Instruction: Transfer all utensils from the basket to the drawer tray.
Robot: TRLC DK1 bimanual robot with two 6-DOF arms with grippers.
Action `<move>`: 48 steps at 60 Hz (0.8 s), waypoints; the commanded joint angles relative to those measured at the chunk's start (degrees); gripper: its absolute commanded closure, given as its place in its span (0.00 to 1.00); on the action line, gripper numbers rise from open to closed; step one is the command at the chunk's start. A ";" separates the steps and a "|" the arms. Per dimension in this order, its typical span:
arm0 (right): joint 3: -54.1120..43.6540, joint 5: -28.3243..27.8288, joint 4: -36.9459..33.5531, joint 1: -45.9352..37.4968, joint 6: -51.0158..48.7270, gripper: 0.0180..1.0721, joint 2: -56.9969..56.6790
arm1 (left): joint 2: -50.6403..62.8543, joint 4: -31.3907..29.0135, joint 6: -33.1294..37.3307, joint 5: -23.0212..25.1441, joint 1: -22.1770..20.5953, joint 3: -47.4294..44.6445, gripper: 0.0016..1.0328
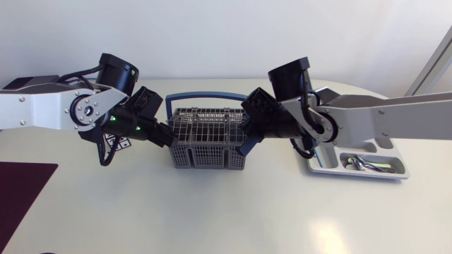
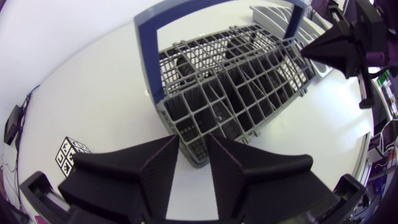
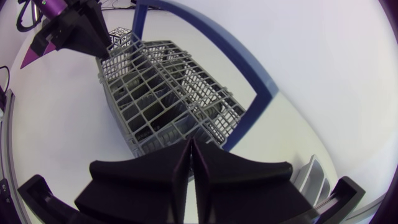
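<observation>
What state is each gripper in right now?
Left gripper: open, empty, at the cutlery basket's end wall.
Right gripper: closed, holding nothing.

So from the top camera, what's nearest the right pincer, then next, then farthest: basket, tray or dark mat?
1. Basket, in the middle, just beside the right pincer.
2. Tray, a little further off at the view's right.
3. Dark mat, far away at the view's left edge.

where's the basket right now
In the head view the grey basket sits mid-table, between the left gripper and the right gripper; the drawer tray lies to its right.
</observation>
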 commanded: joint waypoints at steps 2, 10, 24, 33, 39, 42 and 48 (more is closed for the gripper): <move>1.40 -0.29 -0.49 0.27 1.35 0.92 4.15 | 2.38 -0.71 0.27 0.24 -0.42 0.69 0.85; -0.27 0.06 -1.11 0.62 1.08 0.93 4.32 | 1.68 -1.24 0.35 0.24 0.02 0.25 0.85; -1.59 0.41 -1.28 -0.17 0.64 0.93 0.01 | -0.17 -4.40 0.79 0.59 -1.21 -0.45 0.85; -2.55 0.41 -1.28 -0.26 0.64 0.93 -1.22 | -3.68 -4.49 0.71 0.59 -1.12 -0.89 0.85; -3.17 0.41 -1.28 -0.26 0.64 0.93 -2.97 | -5.62 -5.72 0.79 0.59 -0.07 -0.19 0.85; -3.52 0.41 -1.63 -0.70 0.64 0.93 -4.56 | -7.02 -5.63 0.88 0.50 0.46 0.07 0.85; -4.31 0.24 -2.60 -1.84 0.64 0.93 -7.81 | -7.11 -3.53 1.41 -0.29 2.75 0.60 0.85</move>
